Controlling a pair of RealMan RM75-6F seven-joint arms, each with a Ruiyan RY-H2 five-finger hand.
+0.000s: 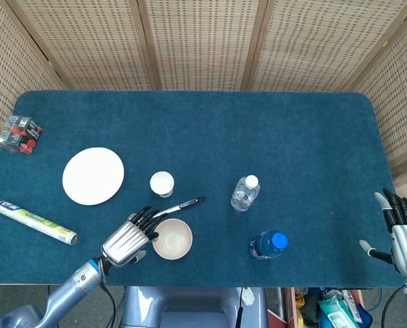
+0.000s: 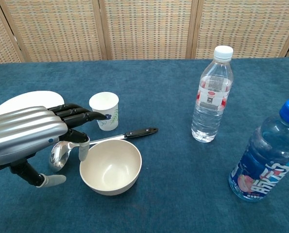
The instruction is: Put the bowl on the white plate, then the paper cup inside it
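Left hand [image 2: 30,136], fingers spread and empty, just beside the bowl [image 2: 110,166] rim.

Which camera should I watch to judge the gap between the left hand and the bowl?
The chest view: the left hand fills the near left, fingers spread beside the bowl rim. The head view shows the same hand and bowl small, from above, contact unclear.
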